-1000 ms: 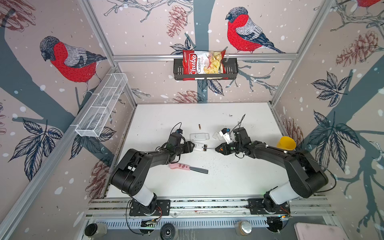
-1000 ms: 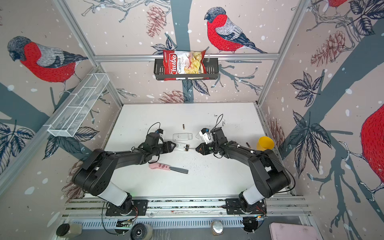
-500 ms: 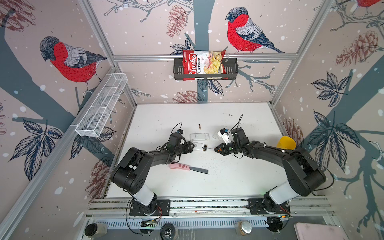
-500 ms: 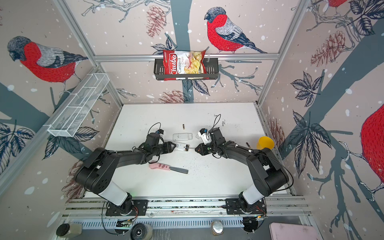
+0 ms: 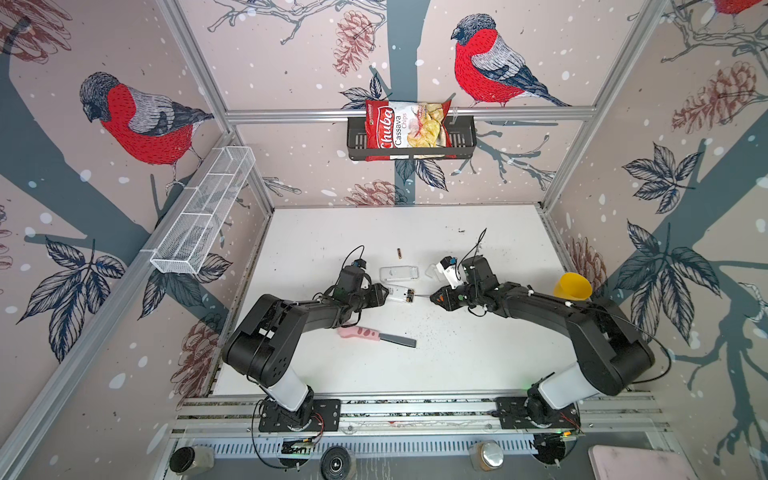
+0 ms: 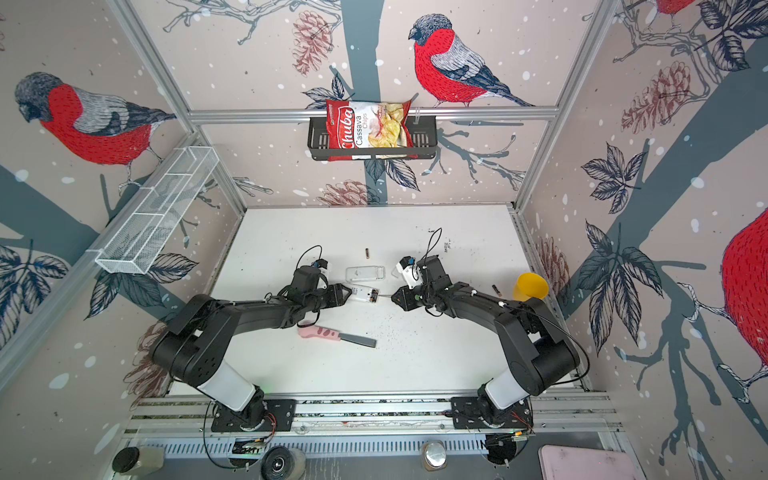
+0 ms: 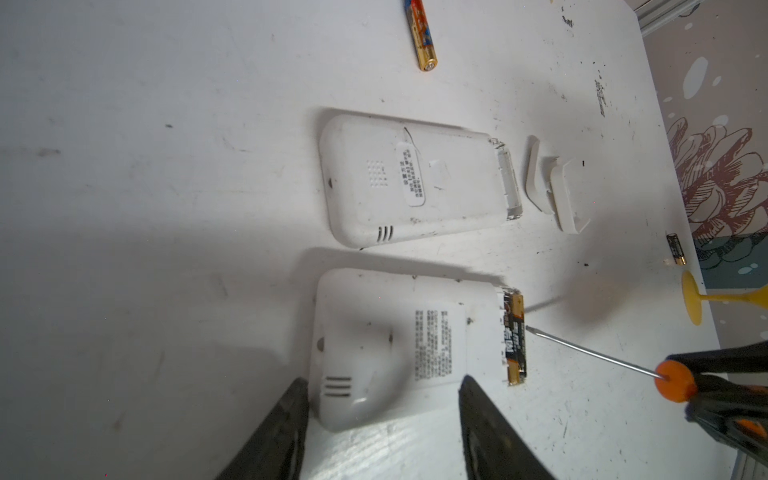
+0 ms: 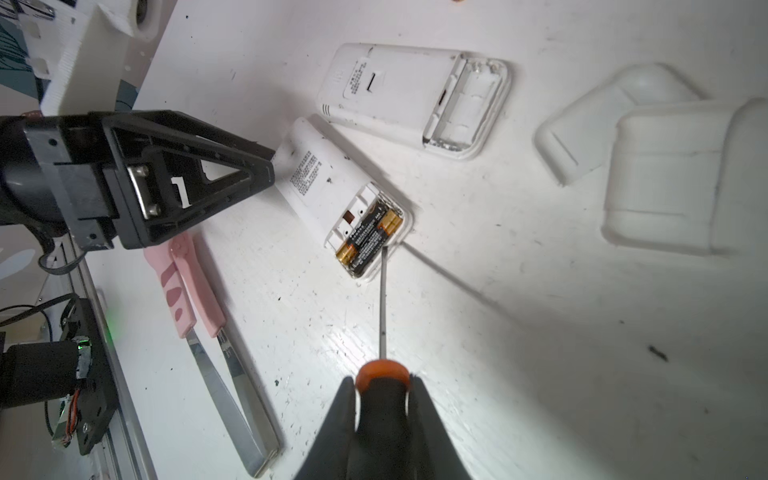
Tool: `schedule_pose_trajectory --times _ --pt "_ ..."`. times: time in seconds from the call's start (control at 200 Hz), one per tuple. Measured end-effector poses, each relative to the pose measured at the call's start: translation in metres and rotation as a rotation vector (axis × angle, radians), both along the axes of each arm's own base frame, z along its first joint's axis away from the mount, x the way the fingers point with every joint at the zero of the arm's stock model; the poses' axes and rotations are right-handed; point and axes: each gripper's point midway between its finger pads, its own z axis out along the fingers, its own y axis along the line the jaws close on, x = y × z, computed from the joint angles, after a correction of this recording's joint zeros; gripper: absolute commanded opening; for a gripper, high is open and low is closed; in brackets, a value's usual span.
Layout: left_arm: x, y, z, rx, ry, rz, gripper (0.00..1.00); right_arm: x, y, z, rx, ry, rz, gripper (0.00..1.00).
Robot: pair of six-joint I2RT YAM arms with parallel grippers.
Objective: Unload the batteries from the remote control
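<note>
Left arm point(image 5: 291, 320) and right arm point(image 5: 540, 307): matte black, rounded joints, white links point(image 5: 286, 388) nearest the aluminium rail point(image 5: 415, 409); triangular openwork jaws, silver screws point(image 8: 141, 170).

My white table point(image 5: 478, 353) is scuffed and speckled with dark grit. Near its middle, backs up and side by side, lie a nearer white remote point(image 5: 400, 294), toward the front edge, and a farther white remote point(image 5: 398, 273) just behind it. Two white covers point(image 7: 569, 195) lie just beside the farther one, toward the right edge. A loose battery point(image 5: 399, 253) lies further back. A second battery point(image 6: 495, 289) lies by the yellow cup point(image 5: 572, 286) at the right edge (standing or tipped, I cannot tell). Pink-handled tongs point(image 5: 376, 336) lie between the remotes and the front edge.
</note>
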Motion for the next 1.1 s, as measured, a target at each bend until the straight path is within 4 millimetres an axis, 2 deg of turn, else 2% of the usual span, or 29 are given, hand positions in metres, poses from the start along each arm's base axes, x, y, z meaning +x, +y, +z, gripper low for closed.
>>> schedule_pose_trajectory --times 0.4,0.73,1.101 --pt "0.002 0.0 -0.005 0.006 0.01 0.002 0.52 -0.002 0.004 -0.004 -0.015 -0.009 0.027 0.0" --pt "0.015 0.009 -0.002 0.048 -0.016 0.031 0.53 -0.014 0.016 -0.003 -0.041 -0.023 0.086 0.0" --pt "0.018 0.015 -0.002 0.051 -0.018 0.035 0.53 -0.021 0.02 -0.006 -0.04 -0.039 0.119 0.0"
